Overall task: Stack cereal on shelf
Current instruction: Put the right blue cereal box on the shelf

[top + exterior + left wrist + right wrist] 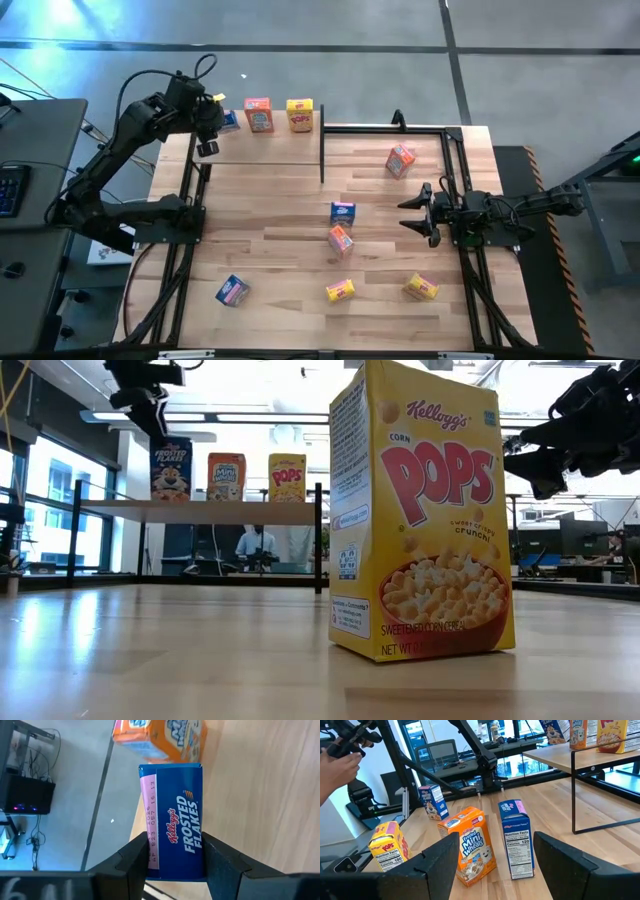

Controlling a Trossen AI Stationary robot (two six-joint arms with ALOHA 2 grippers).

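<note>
The shelf (262,150) stands at the table's far left. On its board (200,506) a blue cereal box (172,468), an orange one (226,476) and a yellow one (287,477) stand upright in a row. My left gripper (210,124) is at the blue box's top (172,820), shut on it. My right gripper (414,211) hangs open and empty over the table's right half. Several boxes are loose on the tabletop: orange-red (400,160), blue (343,212), orange (340,240), blue (232,290) and two yellow (340,290) (421,288). My left gripper pinches the blue box's top end (172,865) between its two fingers (135,860), one on each broad face, at the end toward the table's left. The fingers slant down from above and from the left. The box stands upright with its bottom on the shelf board.
A yellow Corn Pops box (420,510) stands close to the low camera. The orange (467,845) and blue (517,840) boxes stand just ahead of my right gripper. A person's hand (337,765) shows beyond the table's near side. Bare tabletop lies at the near left.
</note>
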